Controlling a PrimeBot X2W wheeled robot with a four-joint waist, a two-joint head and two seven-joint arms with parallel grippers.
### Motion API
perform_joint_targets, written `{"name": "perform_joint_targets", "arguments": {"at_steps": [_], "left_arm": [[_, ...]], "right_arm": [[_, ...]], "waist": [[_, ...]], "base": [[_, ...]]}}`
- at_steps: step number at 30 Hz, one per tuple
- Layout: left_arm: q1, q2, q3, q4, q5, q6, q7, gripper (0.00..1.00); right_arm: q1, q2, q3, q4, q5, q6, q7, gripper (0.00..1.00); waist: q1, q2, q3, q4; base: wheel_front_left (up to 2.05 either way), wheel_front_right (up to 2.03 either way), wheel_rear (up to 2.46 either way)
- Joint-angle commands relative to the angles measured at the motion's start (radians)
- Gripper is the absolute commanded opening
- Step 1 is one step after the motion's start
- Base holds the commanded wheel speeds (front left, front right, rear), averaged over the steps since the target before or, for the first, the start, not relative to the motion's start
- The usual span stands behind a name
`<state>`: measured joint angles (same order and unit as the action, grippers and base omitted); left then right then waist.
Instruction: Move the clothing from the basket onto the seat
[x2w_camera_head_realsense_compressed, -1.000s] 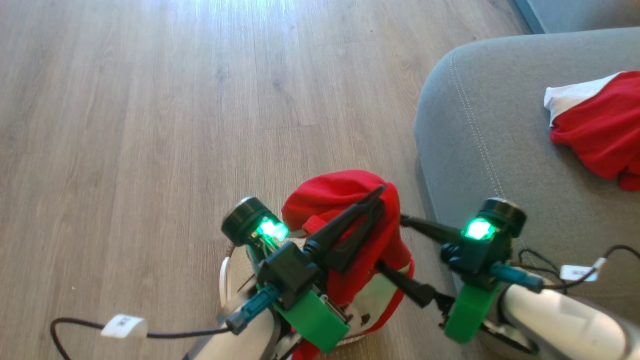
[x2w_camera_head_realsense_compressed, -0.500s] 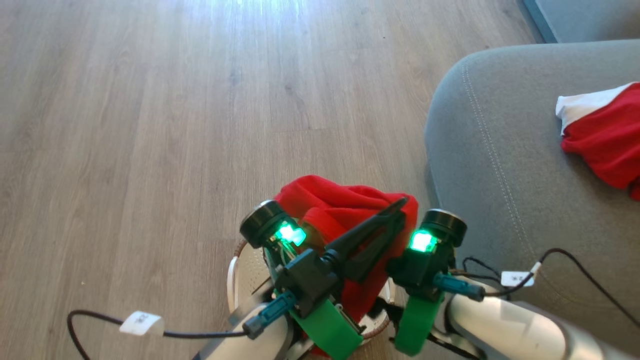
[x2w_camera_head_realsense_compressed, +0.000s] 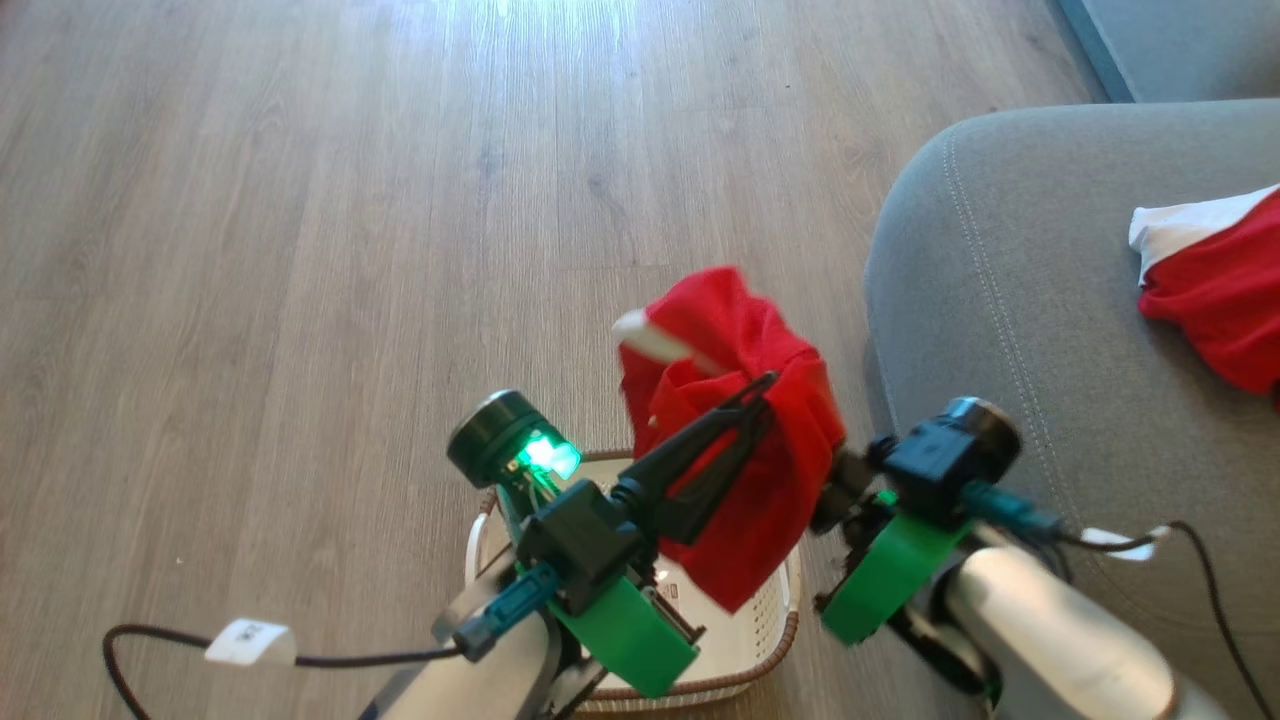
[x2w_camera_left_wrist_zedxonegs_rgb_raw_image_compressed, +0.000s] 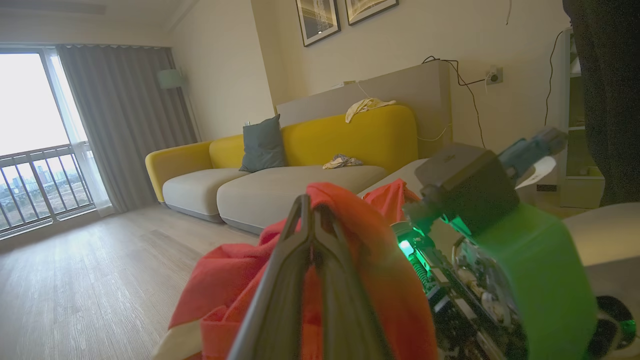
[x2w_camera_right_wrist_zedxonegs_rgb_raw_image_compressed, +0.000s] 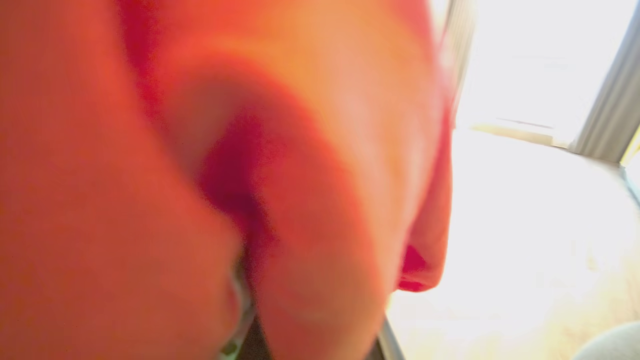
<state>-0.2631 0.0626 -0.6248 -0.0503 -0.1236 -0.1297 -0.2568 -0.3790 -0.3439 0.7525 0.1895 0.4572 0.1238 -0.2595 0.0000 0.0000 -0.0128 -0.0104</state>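
1. Our left end effector (x2w_camera_head_realsense_compressed: 760, 402) is clamped on a red garment (x2w_camera_head_realsense_compressed: 745, 480). Its fingers are pressed together with fabric pinched between them.
2. Our right end effector (x2w_camera_head_realsense_compressed: 832, 492) sits at 3 o'clock of that bundle with its fingers buried in the cloth. They are nearly together, pinching the cloth, and its wrist view is a red blur.
3. The held garment hangs over the basket (x2w_camera_head_realsense_compressed: 775, 625), which stands on the wood floor (x2w_camera_head_realsense_compressed: 300, 250) at 6 o'clock of the garment.
4. The seat (x2w_camera_head_realsense_compressed: 1020, 300) lies at 3 o'clock, and our right forearm (x2w_camera_head_realsense_compressed: 1050, 630) stands between bundle and seat.
5. We count two garments, the held one and a second garment (x2w_camera_head_realsense_compressed: 1215, 300) lying on the seat at 2 o'clock. There is one basket, and there are two end effectors.
6. Compared with half a second ago, the bundle sits higher, more of the basket's floor shows, and the right wrist has turned.
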Motion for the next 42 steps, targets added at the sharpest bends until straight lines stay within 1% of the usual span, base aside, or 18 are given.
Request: {"name": "perform_joint_targets", "arguments": {"at_steps": [1,7,12,20,26,27,29,30,31,32,42], "left_arm": [[-0.031,0.003,0.041,-0.035,-0.004,-0.001,-0.005,0.0],[-0.012,0.0,0.056,-0.04,-0.021,-0.001,-0.005,0.0],[-0.007,0.002,0.046,-0.016,-0.005,-0.001,-0.005,0.0],[0.003,0.018,0.003,0.051,0.02,-0.001,-0.005,0.0],[0.004,0.017,-0.03,0.089,0.02,-0.001,-0.005,0.0],[0.004,0.016,-0.032,0.092,0.021,-0.001,-0.005,0.05],[0.004,0.014,-0.032,0.096,0.021,-0.001,-0.005,0.36],[0.004,0.013,-0.032,0.098,0.021,-0.001,-0.005,0.46],[0.004,0.012,-0.031,0.1,0.021,-0.001,-0.005,0.6],[0.005,0.01,-0.027,0.101,0.021,-0.001,-0.005,1.0],[0.027,0.004,-0.021,0.123,0.01,-0.001,-0.005,1.0]], "right_arm": [[-0.004,0.009,-0.02,-0.028,0.0,0.007,-0.002,0.0],[0.047,0.049,-0.18,-0.037,0.01,0.007,-0.002,0.0],[0.083,0.08,-0.268,-0.049,0.016,0.007,-0.002,0.0],[0.114,0.118,-0.334,-0.062,0.062,0.007,-0.002,0.0],[0.122,0.126,-0.337,-0.063,0.081,0.007,-0.002,0.0],[0.123,0.126,-0.338,-0.061,0.083,0.007,-0.002,0.0],[0.124,0.125,-0.342,-0.059,0.084,0.007,-0.002,0.0],[0.124,0.124,-0.344,-0.058,0.084,0.007,-0.002,0.0],[0.125,0.123,-0.347,-0.058,0.083,0.007,-0.002,0.0],[0.126,0.122,-0.351,-0.058,0.082,0.007,-0.002,0.0],[0.169,0.114,-0.424,-0.052,0.05,0.007,-0.002,0.0]], "waist": [[0.0,0.0,0.0,-0.001],[0.0,0.0,0.0,-0.005],[0.0,0.0,0.001,-0.01],[0.0,0.0,0.002,-0.02],[0.0,0.0,0.006,-0.026],[0.0,0.0,0.007,-0.027],[0.0,0.0,0.009,-0.026],[0.0,0.0,0.009,-0.026],[0.0,0.0,0.009,-0.026],[0.0,0.0,0.009,-0.025],[0.0,0.0,0.001,-0.019]], "base": [[0.0,0.0,0.0],[0.0,0.0,0.0],[0.0,0.0,0.0],[0.0,0.0,0.0],[0.0,0.0,0.0],[0.0,0.0,0.0],[0.0,0.0,0.0],[0.0,0.0,0.0],[0.0,0.0,0.0],[0.0,0.0,0.0],[0.0,0.0,0.0]]}}
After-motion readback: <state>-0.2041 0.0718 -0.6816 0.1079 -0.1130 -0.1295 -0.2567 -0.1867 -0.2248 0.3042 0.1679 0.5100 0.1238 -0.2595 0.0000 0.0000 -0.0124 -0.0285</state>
